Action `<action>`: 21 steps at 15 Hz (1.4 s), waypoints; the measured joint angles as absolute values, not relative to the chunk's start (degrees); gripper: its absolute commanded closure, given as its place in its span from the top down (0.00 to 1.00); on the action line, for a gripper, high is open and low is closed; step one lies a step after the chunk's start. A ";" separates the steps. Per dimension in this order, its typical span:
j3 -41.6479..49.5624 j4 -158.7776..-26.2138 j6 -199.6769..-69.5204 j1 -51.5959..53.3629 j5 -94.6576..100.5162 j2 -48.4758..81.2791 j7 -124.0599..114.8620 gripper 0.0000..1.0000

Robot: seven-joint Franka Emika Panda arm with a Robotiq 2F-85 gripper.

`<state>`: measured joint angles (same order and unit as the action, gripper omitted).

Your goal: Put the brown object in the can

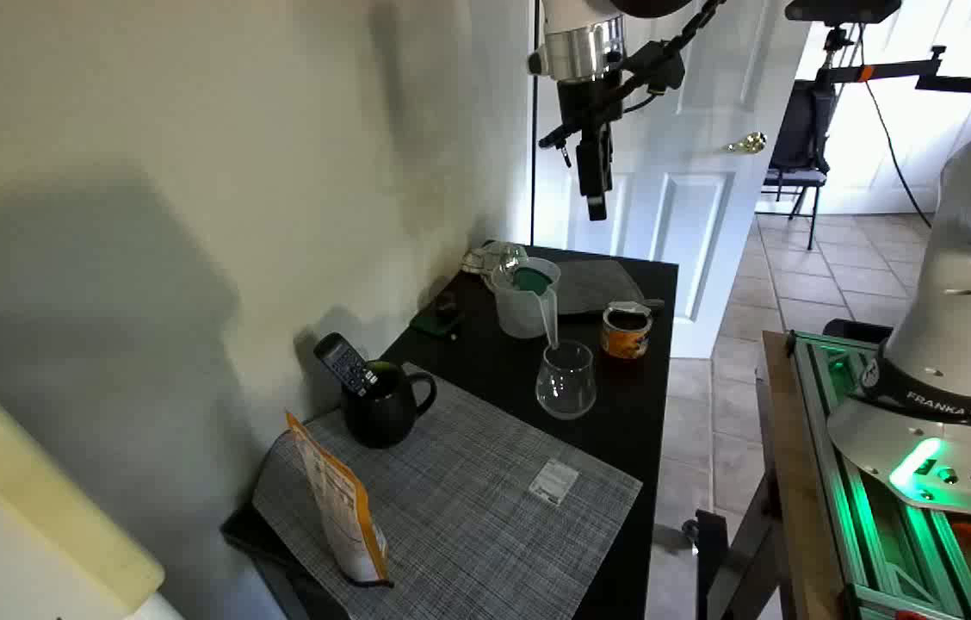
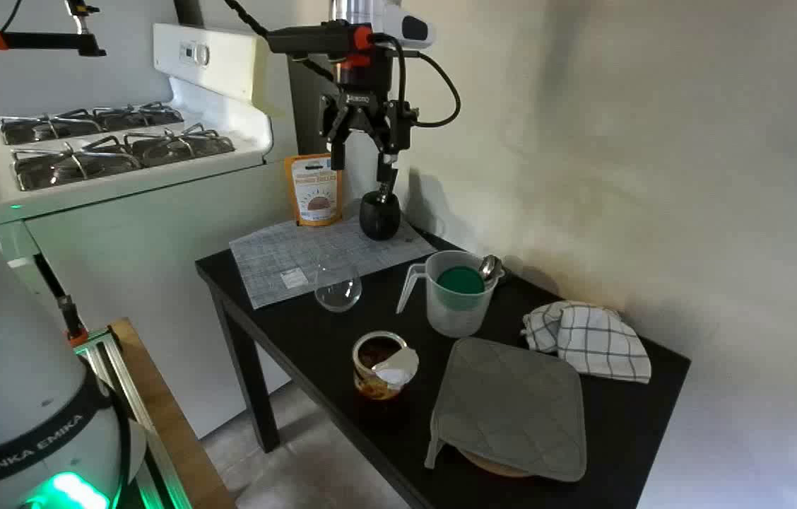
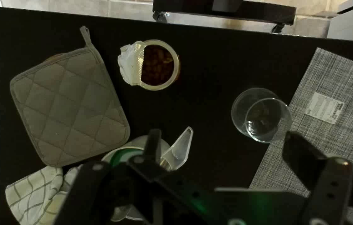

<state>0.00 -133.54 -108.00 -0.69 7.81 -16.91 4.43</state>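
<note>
Orange-brown can (image 1: 625, 344), short and round, stands upright on the bench (image 3: 207, 103), well below the gripper (image 2: 362, 174); in the wrist view it lies out past the gripper's fingertips, toward picture left. Its foil lid (image 3: 130, 64) is folded back to one side, and brown bean-like pieces (image 3: 159, 64) show inside. Which thing is meant by the brown object, I cannot tell.

The gripper hangs in the air, its two fingers (image 2: 337, 155) spread with a wide gap between them. Past the same fingertips, but toward picture right, a stemless drinking glass (image 1: 567, 383) stands near the placemat. Partly hidden behind one gripper finger is a translucent measuring jug (image 2: 442, 322) with something green and a shiny metal utensil (image 2: 490, 267) in it.

Farther out on the can's side of the gripper lie a grey quilted pot holder (image 3: 70, 106), the edge of a round brown thing (image 2: 490, 465) showing from under it, and a white checked towel (image 2: 603, 346). On the gripper's opposite side spreads the grey woven placemat (image 1: 485, 525), bearing a white label (image 1: 553, 480), a black mug (image 1: 378, 418) with a remote control (image 1: 345, 362) leaning in it, and a standing orange-edged pouch (image 2: 316, 191).
</note>
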 measured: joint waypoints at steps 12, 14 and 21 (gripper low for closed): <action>-0.51 -130.38 -112.03 0.71 8.37 -13.09 9.14 1.00; -1.03 -127.56 -114.78 1.55 8.76 -8.83 12.37 1.00; -2.49 -117.63 -120.19 2.82 6.70 7.70 31.32 1.00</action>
